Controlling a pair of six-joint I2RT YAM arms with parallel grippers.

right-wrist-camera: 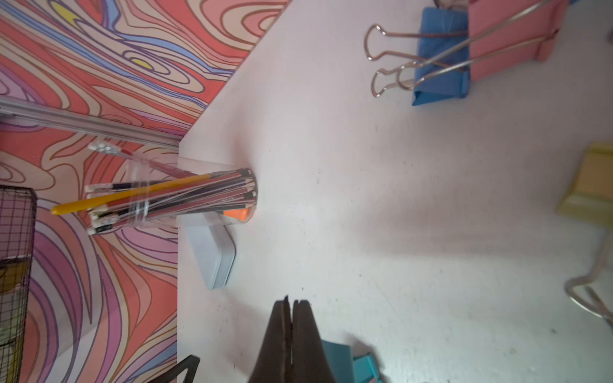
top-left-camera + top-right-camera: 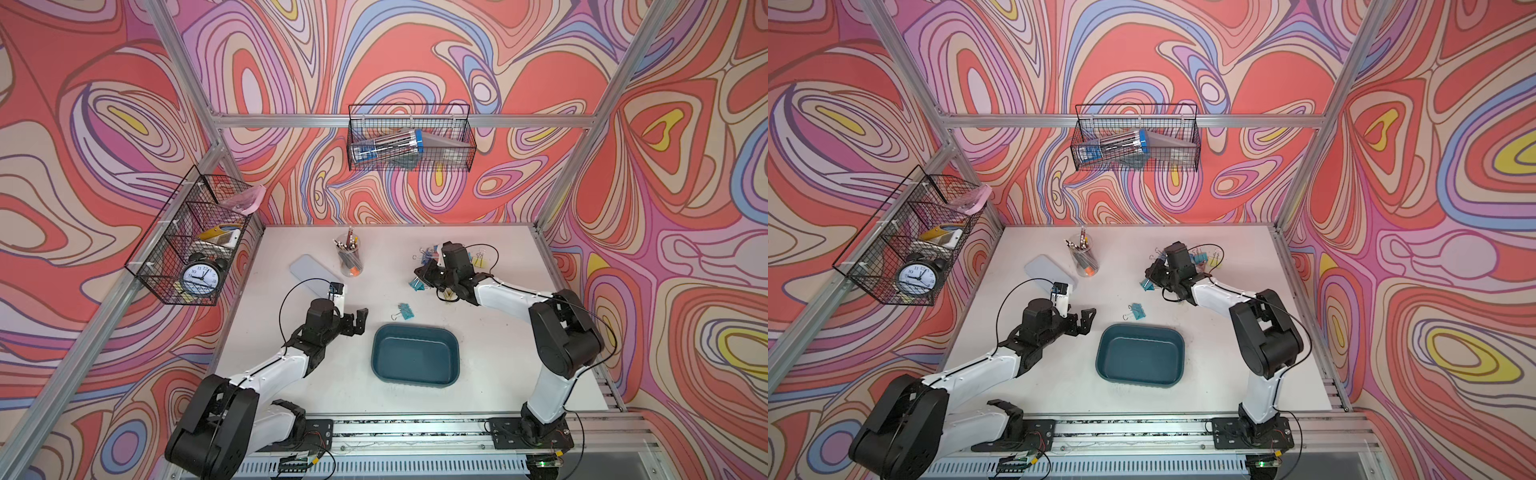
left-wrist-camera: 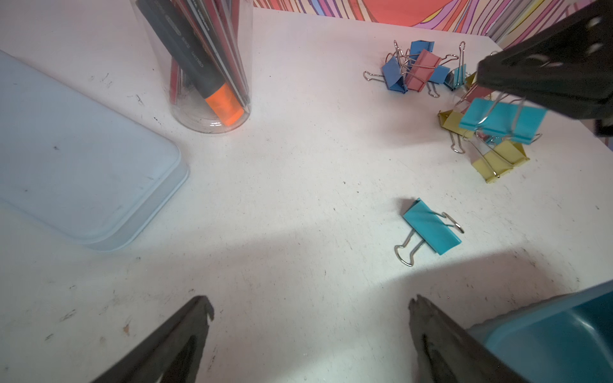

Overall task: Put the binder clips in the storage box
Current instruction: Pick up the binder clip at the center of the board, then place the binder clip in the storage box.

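The matte white tabletop (image 2: 494,374) is scuffed with small dark marks. Near its front middle, clear of every edge, stands the shallow dark teal plastic storage box (image 2: 415,357), a rounded-corner rectangle whose smooth floor shows whole. The left wrist view cuts it to one corner. Farther back lie a flat pale grey rounded lid (image 2: 309,270) and a clear plastic cup (image 2: 350,259) of pencils.

The pastel folded-metal binder clips (image 3: 418,68) with silver wire handles are heaped at the back right. The right arm's wrist hides part of them in both top views, so I cannot count them. One teal binder clip (image 3: 431,227) lies alone on the bare stretch between heap and box.

The right gripper (image 1: 292,308) is pressed closed on the wire handles of a light blue binder clip (image 3: 502,119), which hangs above the heap. The left gripper (image 3: 310,306) gapes wide over bare table, holding nothing.
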